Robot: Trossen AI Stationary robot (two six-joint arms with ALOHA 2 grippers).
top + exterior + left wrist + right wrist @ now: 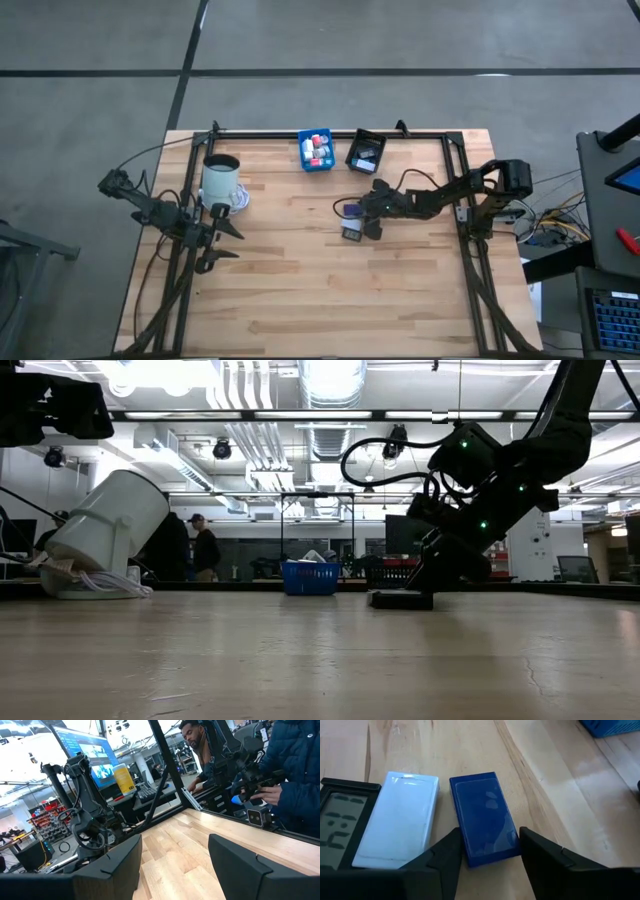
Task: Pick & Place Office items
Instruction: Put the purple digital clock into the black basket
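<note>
In the right wrist view a flat dark blue rectangle (485, 820) lies flat on the wooden table beside a flat white rectangle (397, 822) and a black piece with a grey display (340, 827). My right gripper (490, 862) is part shut and low at mid-table (363, 216), its fingers on either side of the blue rectangle's near end. In the high view the blue piece (350, 209) shows beside it. My left gripper (222, 243) is open and empty at the table's left, near the white mug (221, 178). My right gripper comes at the blue rectangle slanting down from the table's right. Its fingers (445, 860) stand along the two long sides at the near end (492, 857). They touch it. The rectangle lies flat on the table.
A blue bin (317, 150) with several small pieces and a black bin (365, 152) stand at the far edge. The mug leans tilted in the low view (105, 530). People stand beyond the table's edge (295, 780). Bare wood lies toward the near edge (320, 300).
</note>
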